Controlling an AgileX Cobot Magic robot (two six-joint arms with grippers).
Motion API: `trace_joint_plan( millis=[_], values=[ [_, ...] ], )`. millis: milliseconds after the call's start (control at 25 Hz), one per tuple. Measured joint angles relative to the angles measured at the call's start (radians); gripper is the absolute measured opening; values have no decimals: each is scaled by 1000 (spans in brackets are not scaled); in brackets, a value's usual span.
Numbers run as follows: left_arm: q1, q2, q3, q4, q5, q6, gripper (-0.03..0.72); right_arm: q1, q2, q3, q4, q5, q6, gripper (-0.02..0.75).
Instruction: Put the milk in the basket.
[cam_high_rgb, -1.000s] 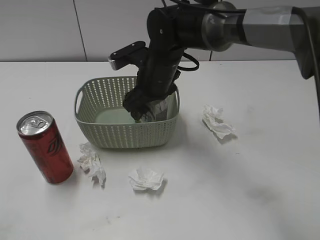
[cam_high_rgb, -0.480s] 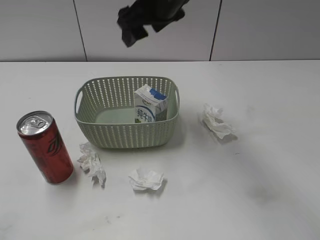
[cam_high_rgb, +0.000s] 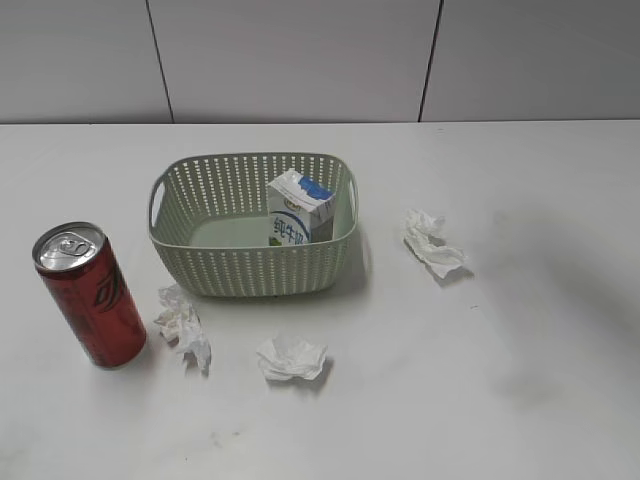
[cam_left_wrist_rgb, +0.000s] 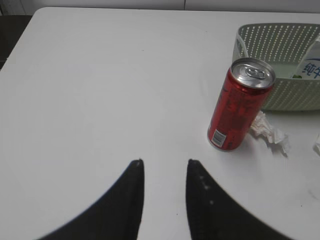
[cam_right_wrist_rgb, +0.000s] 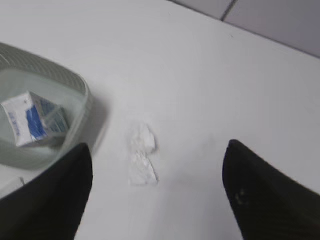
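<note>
The milk (cam_high_rgb: 298, 210), a small white carton with a blue top, stands inside the pale green basket (cam_high_rgb: 250, 265) at its right end. It also shows in the right wrist view (cam_right_wrist_rgb: 32, 119), lying within the basket's (cam_right_wrist_rgb: 82, 95) walls, and partly in the left wrist view (cam_left_wrist_rgb: 310, 67) inside the basket (cam_left_wrist_rgb: 285, 95). Neither arm shows in the exterior view. My left gripper (cam_left_wrist_rgb: 164, 162) is open and empty over bare table left of the can. My right gripper (cam_right_wrist_rgb: 157, 147) is wide open and empty, high above the table right of the basket.
A red drink can (cam_high_rgb: 90, 295) stands left of the basket, also in the left wrist view (cam_left_wrist_rgb: 240, 105). Crumpled tissues lie in front of the basket (cam_high_rgb: 185, 325) (cam_high_rgb: 290, 358) and to its right (cam_high_rgb: 432, 243) (cam_right_wrist_rgb: 141, 152).
The right arm let go of the milk in the basket, rose out of it and left the exterior view. The milk stays standing in the basket.
</note>
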Motion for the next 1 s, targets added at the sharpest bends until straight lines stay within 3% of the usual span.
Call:
trace_joint_plan(
  millis=[240,680,1000],
  values=[
    [0,0,0,0,0,0,233,-93,-202,312,-20,33,23,611],
    [0,0,0,0,0,0,233,-97,-703,955,16,-84,76,597],
    [0,0,0,0,0,0,233,-97,-1076,1221,10,-106,80,597]
  ],
)
